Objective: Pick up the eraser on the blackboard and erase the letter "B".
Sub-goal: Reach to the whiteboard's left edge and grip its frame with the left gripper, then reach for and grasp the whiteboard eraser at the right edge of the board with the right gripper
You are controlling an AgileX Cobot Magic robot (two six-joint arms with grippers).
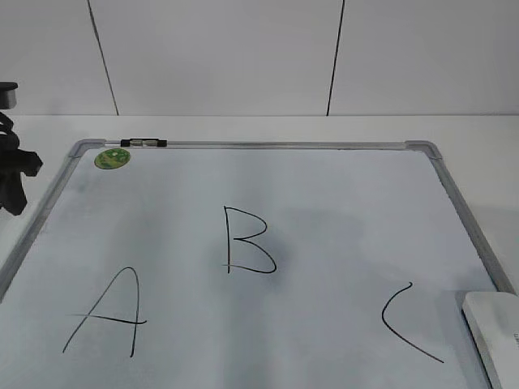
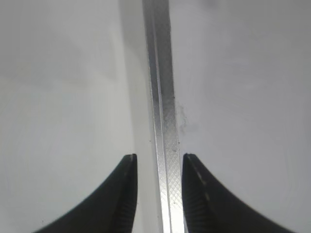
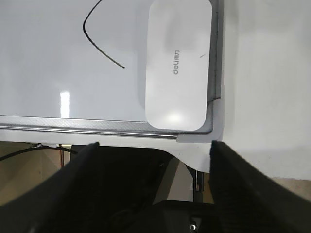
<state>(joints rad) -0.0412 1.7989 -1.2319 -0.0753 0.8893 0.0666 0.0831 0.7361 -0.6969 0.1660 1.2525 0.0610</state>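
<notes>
Exterior view: the blackboard [image 1: 454, 203] lies flat on the white counter [image 1: 478, 134], carrying the letter "B" [image 1: 247, 241] at its middle, between an "A" [image 1: 105, 312] and a "C" [image 1: 405, 322]. The eraser [image 3: 179, 63] rests on the board's corner, just ahead of the right pincer [image 3: 154, 148], beside the "C" and well apart from the "B". The right pincer stands wide open and holds nothing. The left pincer [image 2: 159, 160] is also open and empty, its fingers straddling the board's metal frame without visible contact. The eraser appears to be a light, rigid plastic block with a smooth, possibly slippery top. Recommended hold: across the narrow width, on the long side edges near mid-length.
</notes>
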